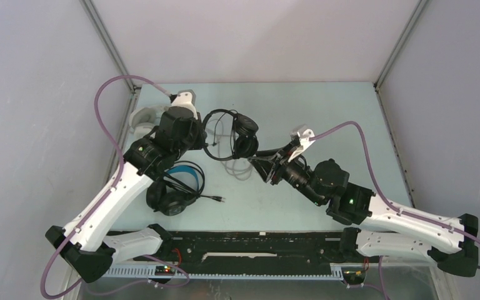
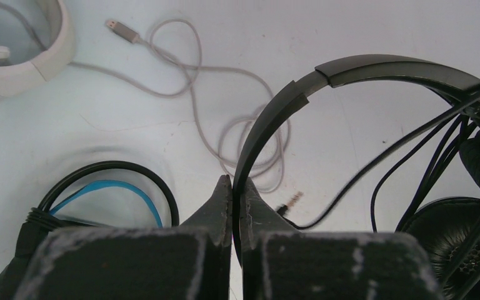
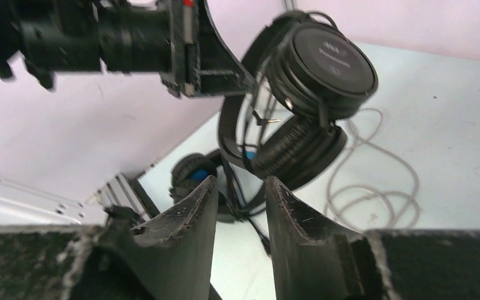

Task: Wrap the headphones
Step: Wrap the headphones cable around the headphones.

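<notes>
Left pincer (image 2: 234,187) is seen clamped on the headband (image 2: 350,65) of the thin black headphones (image 1: 237,134), which appear to be held up off the tabletop (image 1: 325,106) toward its far left part, earcups hanging together. Right pincer (image 3: 240,187) is shown at a narrow gap with nothing gripped, aimed at the black cord (image 2: 381,164) trailing below the cups. The step in hand is judged to be the winding of this pair's cord, well along: several turns are wound across the headphones and the jack plug (image 2: 290,201) is dangling free. Next, the cord is likely to be pinched by the right pincer and looped round the band without the pair being dragged from the left grip. Blue-banded headphones (image 1: 175,187) are seen by the left edge toward the near corner, white headphones (image 1: 140,119) at the far left corner, their grey cable (image 2: 225,106) spread loose
</notes>
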Tool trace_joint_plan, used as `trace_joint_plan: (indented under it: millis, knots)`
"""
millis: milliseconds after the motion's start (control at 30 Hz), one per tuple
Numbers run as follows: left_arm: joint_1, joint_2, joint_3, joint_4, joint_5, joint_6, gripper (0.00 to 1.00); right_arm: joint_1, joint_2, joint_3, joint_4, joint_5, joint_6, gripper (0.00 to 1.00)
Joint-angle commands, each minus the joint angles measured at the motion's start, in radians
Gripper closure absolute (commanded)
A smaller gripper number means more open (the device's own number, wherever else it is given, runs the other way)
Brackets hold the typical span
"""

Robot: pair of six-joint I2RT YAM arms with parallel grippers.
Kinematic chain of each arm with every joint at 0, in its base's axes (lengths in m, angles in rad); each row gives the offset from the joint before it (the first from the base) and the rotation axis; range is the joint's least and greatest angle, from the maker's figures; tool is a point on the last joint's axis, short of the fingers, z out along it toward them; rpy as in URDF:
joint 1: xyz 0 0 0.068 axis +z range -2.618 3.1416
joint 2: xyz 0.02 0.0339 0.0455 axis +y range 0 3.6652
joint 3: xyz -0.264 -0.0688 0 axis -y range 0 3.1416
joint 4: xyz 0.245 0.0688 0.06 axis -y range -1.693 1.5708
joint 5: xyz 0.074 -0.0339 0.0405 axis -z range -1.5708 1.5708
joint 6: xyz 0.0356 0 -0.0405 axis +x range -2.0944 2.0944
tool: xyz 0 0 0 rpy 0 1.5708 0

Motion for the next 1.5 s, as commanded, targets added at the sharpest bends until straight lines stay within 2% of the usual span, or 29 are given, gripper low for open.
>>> trace_joint_plan:
  millis: [0,267,567,700,1133,1467]
  knots:
    - [0.005,-0.018,-0.019,0.102,-0.097,-0.012,1.00,0.047,0.072,0.139,0.047,0.107,0.068,0.64]
    - [0.004,0.007,-0.009,0.140,-0.193,0.008,1.00,0.083,0.319,0.361,0.059,0.232,0.077,0.64]
    - [0.004,-0.023,-0.023,0.188,-0.221,0.001,1.00,-0.002,0.530,0.536,0.027,0.192,0.183,0.65]
    - [0.004,-0.029,-0.030,0.198,-0.226,-0.002,1.00,-0.020,0.581,0.581,0.010,0.200,0.199,0.66]
    - [0.004,-0.018,-0.033,0.212,-0.214,-0.027,1.00,-0.069,0.777,0.803,-0.197,0.340,0.209,0.64]
    - [0.004,-0.014,-0.039,0.204,-0.221,-0.027,1.00,-0.103,0.844,0.826,-0.171,0.282,0.232,0.66]
